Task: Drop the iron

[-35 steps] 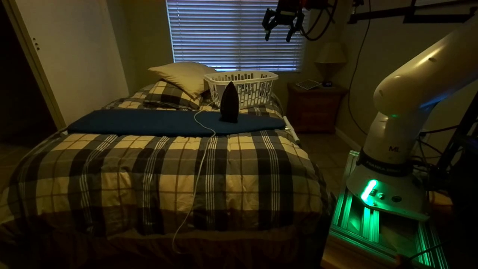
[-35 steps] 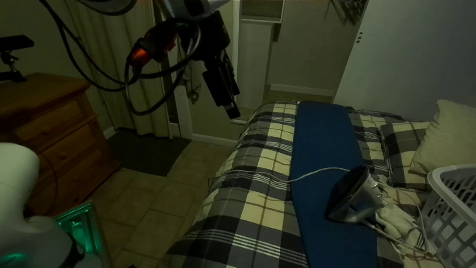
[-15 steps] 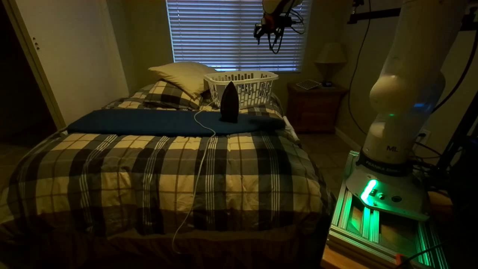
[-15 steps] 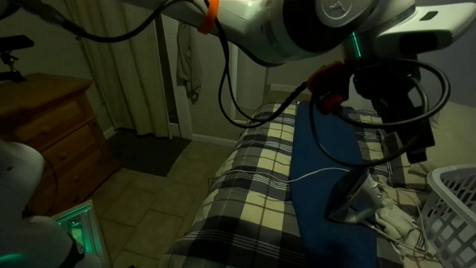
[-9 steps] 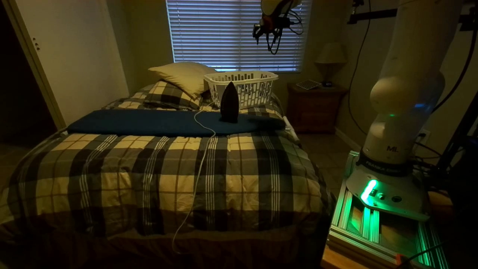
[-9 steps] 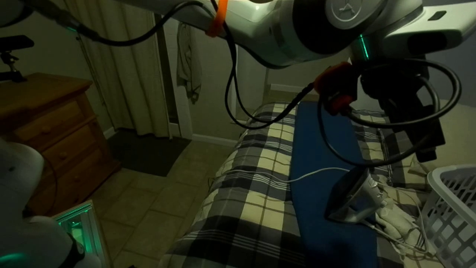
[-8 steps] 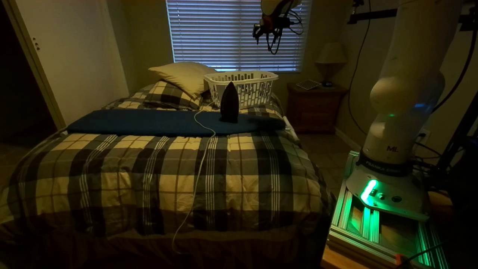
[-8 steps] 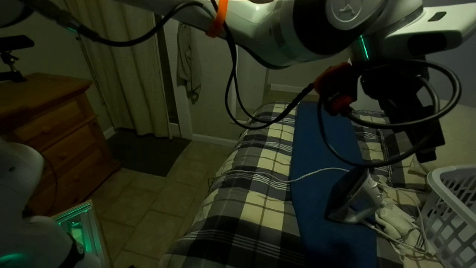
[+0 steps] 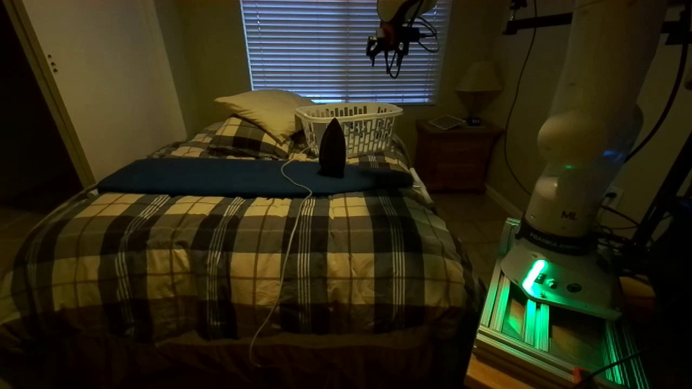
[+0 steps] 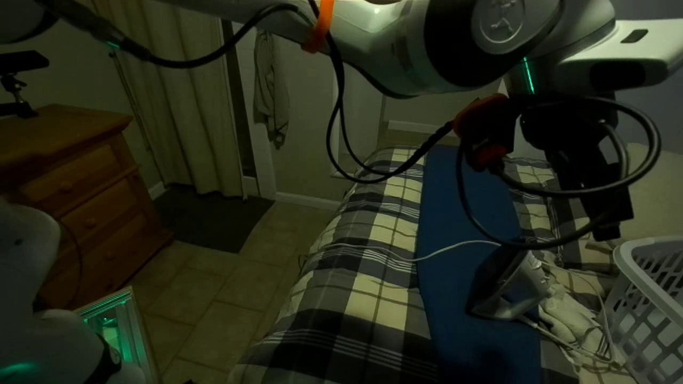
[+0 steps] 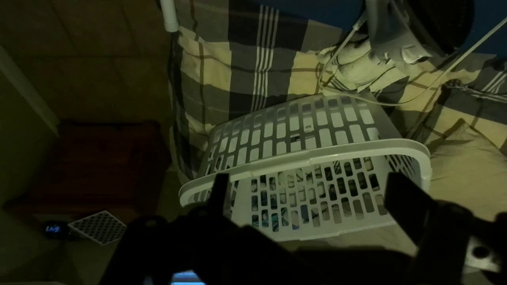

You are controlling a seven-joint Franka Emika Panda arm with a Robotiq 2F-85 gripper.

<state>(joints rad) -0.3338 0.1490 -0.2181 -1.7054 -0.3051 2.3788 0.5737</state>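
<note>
The dark iron [image 9: 332, 148] stands on its heel, nose up, on the blue ironing board [image 9: 216, 177] across the bed. In an exterior view the iron [image 10: 507, 285] shows its dark soleplate side and pale grey body. In the wrist view the iron [image 11: 416, 29] is at the upper right, partly cut off. Its light cord [image 9: 294, 232] runs over the board and down the bed. My gripper [image 11: 308, 178] is open and empty, with its fingers apart above the white basket. In both exterior views the gripper [image 9: 371, 56] [image 10: 607, 230] hangs high, apart from the iron.
The white basket [image 9: 351, 111] stands on the bed just behind the iron, with its wall in the wrist view [image 11: 309, 126]. A cream pillow [image 9: 270, 111] lies beside it. A pale cloth [image 10: 573, 314] lies between iron and basket. A nightstand [image 9: 457, 156] stands beyond.
Over about two seconds my arm swung across toward the window side, so the gripper is now above the basket. In the last half second it sank slightly. The iron has not moved.
</note>
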